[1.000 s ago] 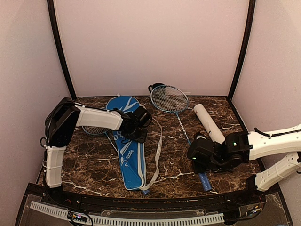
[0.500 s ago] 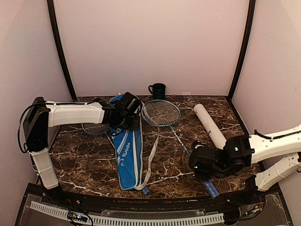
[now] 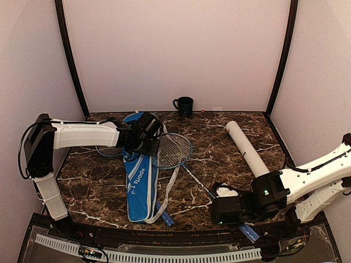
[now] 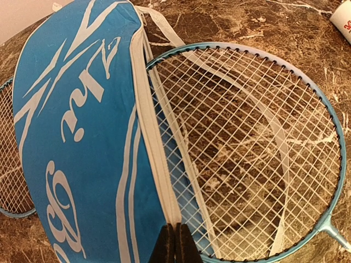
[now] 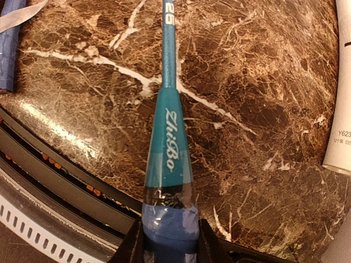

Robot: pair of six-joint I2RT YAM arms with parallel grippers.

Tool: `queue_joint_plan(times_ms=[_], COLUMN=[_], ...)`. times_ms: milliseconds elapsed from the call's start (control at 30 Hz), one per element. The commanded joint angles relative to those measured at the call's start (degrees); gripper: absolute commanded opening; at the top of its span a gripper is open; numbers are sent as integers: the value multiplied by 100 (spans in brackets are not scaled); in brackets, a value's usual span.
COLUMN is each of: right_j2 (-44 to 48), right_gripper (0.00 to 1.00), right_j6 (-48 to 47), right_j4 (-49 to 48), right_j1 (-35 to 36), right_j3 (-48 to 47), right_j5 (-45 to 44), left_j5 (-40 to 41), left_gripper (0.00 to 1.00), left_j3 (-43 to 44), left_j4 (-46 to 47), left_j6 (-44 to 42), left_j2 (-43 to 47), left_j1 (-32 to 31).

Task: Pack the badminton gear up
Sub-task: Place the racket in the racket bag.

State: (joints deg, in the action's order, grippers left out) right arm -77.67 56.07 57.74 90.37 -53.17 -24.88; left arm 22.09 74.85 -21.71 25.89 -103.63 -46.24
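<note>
On the brown marble table [image 3: 219, 142], the left gripper [image 4: 175, 244] is pinching the edge of the blue racket-shaped fabric cover [image 4: 77, 137]. The right gripper [image 5: 170, 241] is clamping the teal-framed racket [image 5: 167, 142] by its blue handle, with the racket's head lying against the cover.

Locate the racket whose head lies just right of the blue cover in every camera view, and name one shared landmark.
Top external: racket centre, head at the cover edge, handle near right.
Left wrist: its strung head fills the right half.
Right wrist: its shaft runs down the centre.
Shared landmark: the white tube, at the right edge in both wrist views.
</note>
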Motion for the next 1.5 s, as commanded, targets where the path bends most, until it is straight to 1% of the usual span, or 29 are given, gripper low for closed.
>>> queue_joint_plan(times_ms=[0,167,300,467,567,700,800,1033,1067,1300,1467], right_j2=[-128,48,-143,-383,-483,-717,-951,-1468,-1538,-2047,-2469], right_gripper=[0,0,0,0,0,0,0,0,0,0,0], right_j6=[85,-312,-712,-893,-906,-803,-647,-392,-370,-155,-134], right_j4=[132,-594,-1047,-1574,-1829,-2275,-2508,-2646,-2679,-2932,-3323], right_j1=[188,205,86,-392,-692,-1059,-1250,-1572,-1599,-1796,-1873], right_j3=[-290,-190,-314,-301,-381,-624,-803,-1248,-1424,-1793,-2042], right_j5=[-370,-188,-88,297,416,522,639,533,524,505,507], left_j5=[20,-286,-807,-1332,-1542,-1781,-1760,-1649,-1659,-1722,-1667], left_gripper=[0,0,0,0,0,0,0,0,0,0,0], left_j3=[-85,-262,-452,-701,-840,-1068,-1083,-1078,-1084,-1149,-1232], left_j4=[-73,213,579,899,1025,1432,1569,1925,1980,2202,2344], left_j6=[-66,-187,-379,-337,-174,92,206,408,439,627,652], left_j2=[448,616,768,966,1056,1084,999,845,832,643,561], left_j1=[10,10,10,2,-28,-158,-307,-557,-580,-645,-657])
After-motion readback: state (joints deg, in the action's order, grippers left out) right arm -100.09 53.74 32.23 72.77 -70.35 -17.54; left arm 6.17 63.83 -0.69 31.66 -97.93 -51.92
